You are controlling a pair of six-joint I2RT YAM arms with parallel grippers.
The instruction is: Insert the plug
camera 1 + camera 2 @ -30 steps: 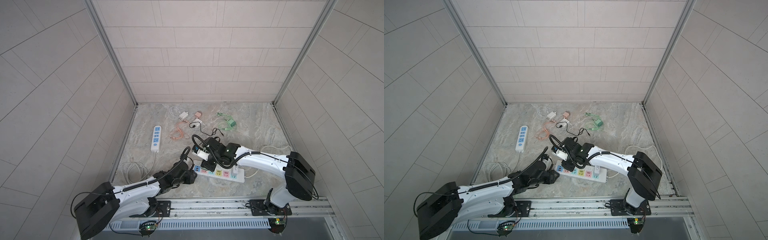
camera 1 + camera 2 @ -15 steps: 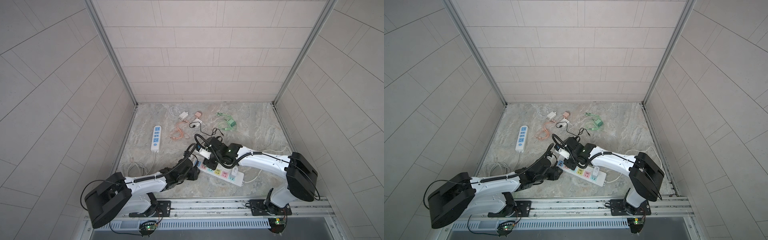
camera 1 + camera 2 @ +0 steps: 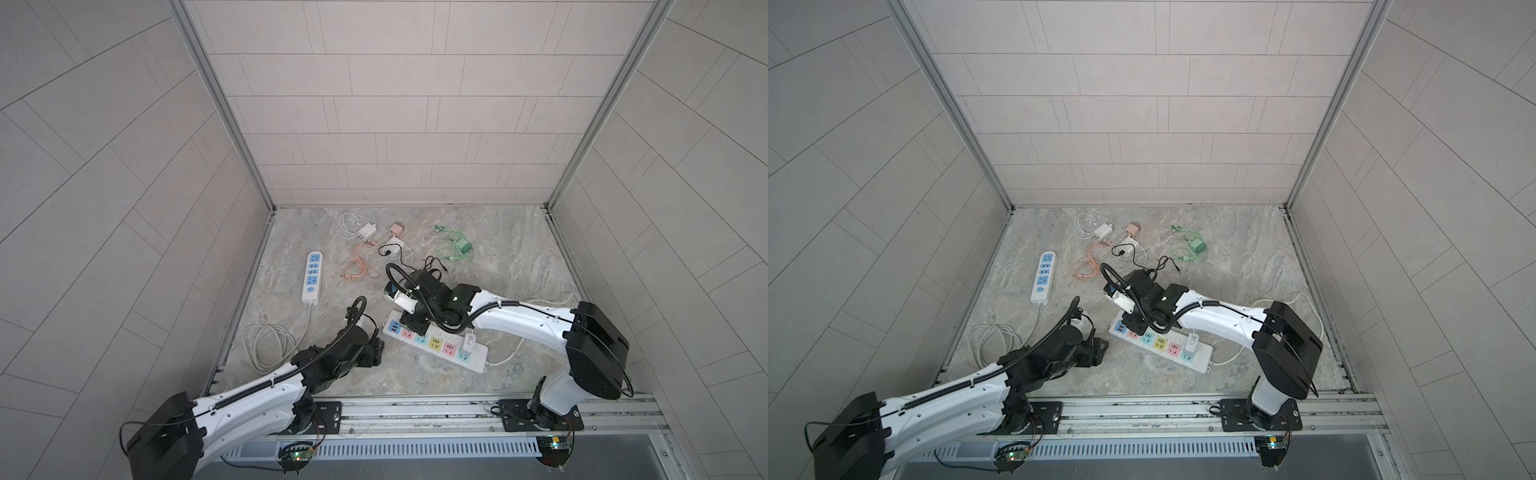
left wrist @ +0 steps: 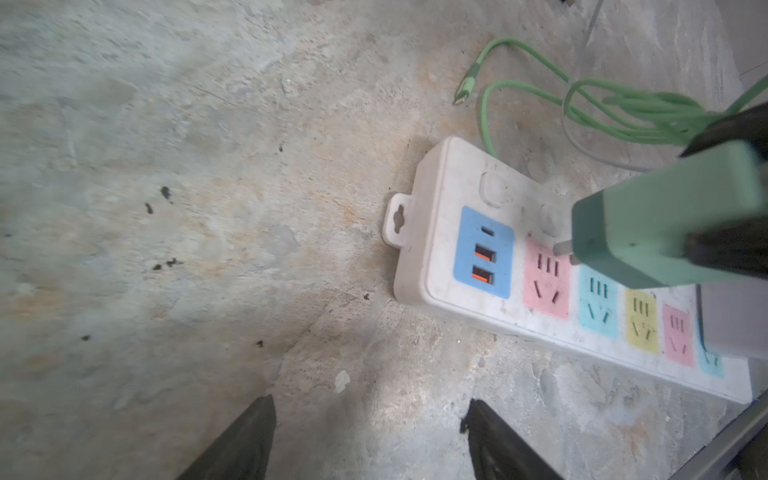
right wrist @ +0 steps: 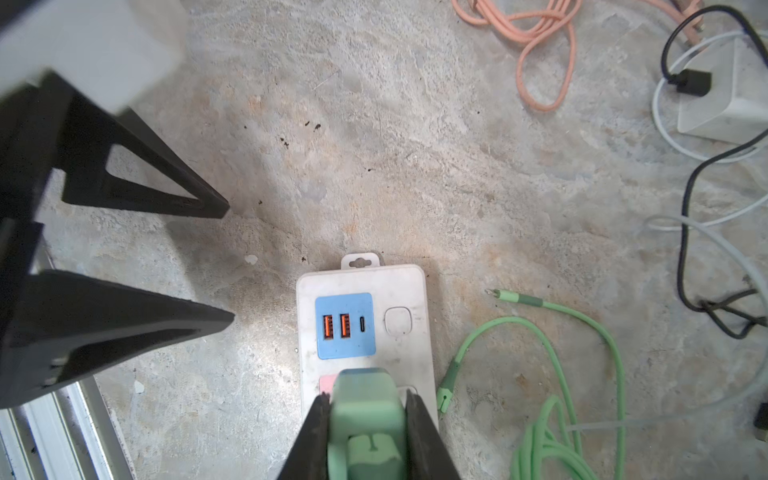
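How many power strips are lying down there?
2. A white power strip with blue sockets lies on the left, near the side wall. A power strip with colourful sockets lies nearer the front, in the middle. None seems hidden, though the arms cover some of the floor.

Plug [image 5: 365,415] over end of power strip [image 5: 361,278], left end effector [image 4: 370,405] nearby, apart

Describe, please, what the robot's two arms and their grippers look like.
Both the left arm and right arm have glossy white links with black joint housings, and a ribbed black cable conduit runs along each. A small green light glows on the right wrist. The left gripper and right gripper have black, tapering fingers.
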